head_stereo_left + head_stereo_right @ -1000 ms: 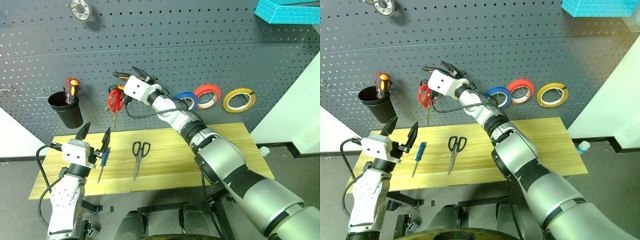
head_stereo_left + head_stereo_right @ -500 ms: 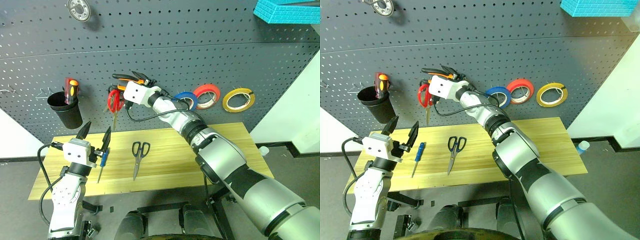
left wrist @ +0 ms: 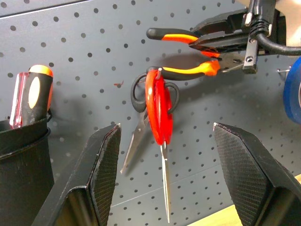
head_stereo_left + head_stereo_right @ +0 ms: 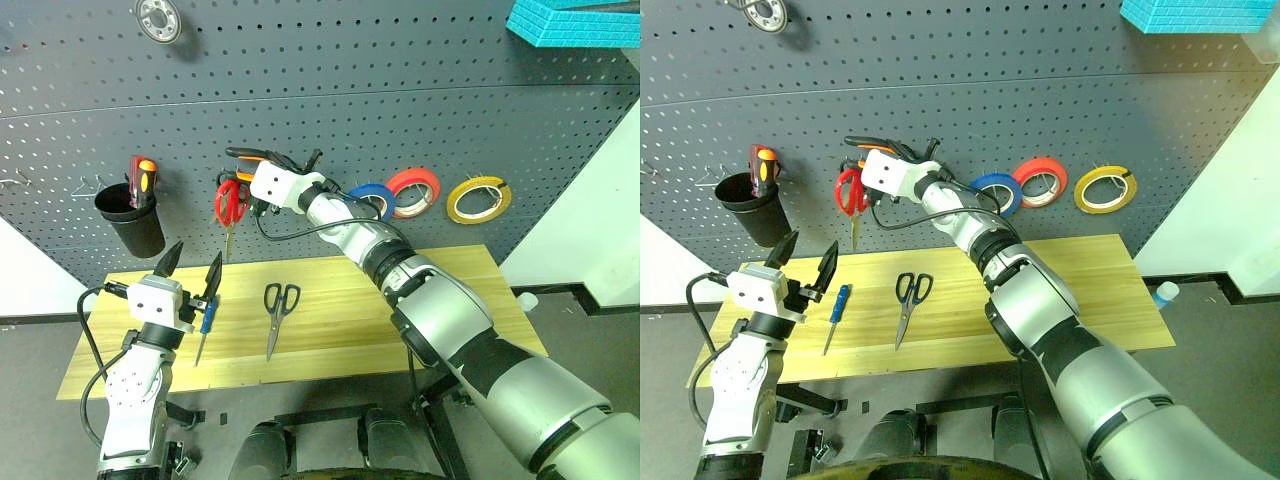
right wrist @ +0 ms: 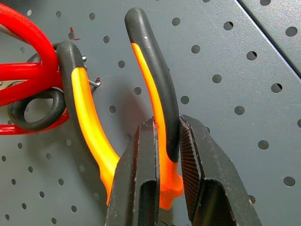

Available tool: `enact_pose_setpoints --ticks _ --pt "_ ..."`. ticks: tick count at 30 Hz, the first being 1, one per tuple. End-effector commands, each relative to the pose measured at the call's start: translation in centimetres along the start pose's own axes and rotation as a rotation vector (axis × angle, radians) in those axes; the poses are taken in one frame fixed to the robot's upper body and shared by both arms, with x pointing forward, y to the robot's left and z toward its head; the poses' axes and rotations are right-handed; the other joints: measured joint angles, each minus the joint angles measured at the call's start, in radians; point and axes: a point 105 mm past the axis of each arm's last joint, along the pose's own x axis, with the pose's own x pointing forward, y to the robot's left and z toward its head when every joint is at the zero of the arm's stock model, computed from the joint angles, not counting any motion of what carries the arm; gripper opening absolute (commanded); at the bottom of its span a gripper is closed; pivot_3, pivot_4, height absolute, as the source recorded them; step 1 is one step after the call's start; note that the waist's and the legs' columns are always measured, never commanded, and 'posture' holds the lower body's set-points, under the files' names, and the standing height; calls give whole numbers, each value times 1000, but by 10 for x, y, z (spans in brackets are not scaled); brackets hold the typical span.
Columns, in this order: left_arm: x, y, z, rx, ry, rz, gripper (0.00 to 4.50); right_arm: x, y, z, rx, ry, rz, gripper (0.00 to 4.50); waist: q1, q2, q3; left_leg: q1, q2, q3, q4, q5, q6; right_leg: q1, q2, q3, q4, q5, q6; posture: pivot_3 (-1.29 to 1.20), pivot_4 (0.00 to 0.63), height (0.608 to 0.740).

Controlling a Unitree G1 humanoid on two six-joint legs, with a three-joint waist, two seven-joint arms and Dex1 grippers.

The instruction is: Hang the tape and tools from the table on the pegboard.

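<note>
Right gripper (image 5: 164,155): jaws closed on one handle of the orange-and-black pliers (image 5: 150,94), pinched from both sides. The pliers are held against the pegboard (image 4: 400,60); their other handle curves beside a small metal hook (image 5: 95,84) where the red scissors (image 3: 159,113) hang. Whether that handle rests on the hook cannot be made out. The plier head is hidden behind the gripper body.

Left gripper (image 4: 187,275): fingers spread wide, nothing between them, raised over the table's (image 4: 460,300) near left part. In the head view it partly covers the blue-handled screwdriver (image 4: 839,300), which lies on the table just at its 3 o'clock.

Dark grey-handled scissors (image 4: 279,300): flat on the table at mid-width, blades toward the near edge, at 6 o'clock of the pliers.

Yellow tape (image 4: 478,199): on the pegboard, at 3 o'clock of the red roll (image 4: 414,188) and blue roll (image 4: 375,198); the blue roll is partly covered by the right arm.

Black cup (image 4: 132,222): on the pegboard at 9 o'clock of the red scissors, holding two tools, one red-handled and one black-and-orange-handled (image 4: 143,180), their lower ends hidden inside.
</note>
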Motion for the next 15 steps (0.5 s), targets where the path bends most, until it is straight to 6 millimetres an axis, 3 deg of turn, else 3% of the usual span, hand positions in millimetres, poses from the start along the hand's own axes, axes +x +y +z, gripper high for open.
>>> enact_pose_setpoints --ticks 1,5,15 --pt "4 3 11 30 -52 5 3279 3 -30 20 63 -96 -106 281 0 0 0 0 0 0 0 0 0 0 0 0 0 0 0 47 0 738" --pt "5 4 11 29 -53 6 3279 -1 -39 18 203 -120 -144 281 0 0 0 0 0 0 0 0 0 0 0 0 0 0 0 39 0 738" --pt "9 3 11 25 -60 -2 3279 -6 -40 19 236 -166 -160 281 -3 0 0 0 0 0 0 0 0 0 0 0 0 0 0 33 0 738"
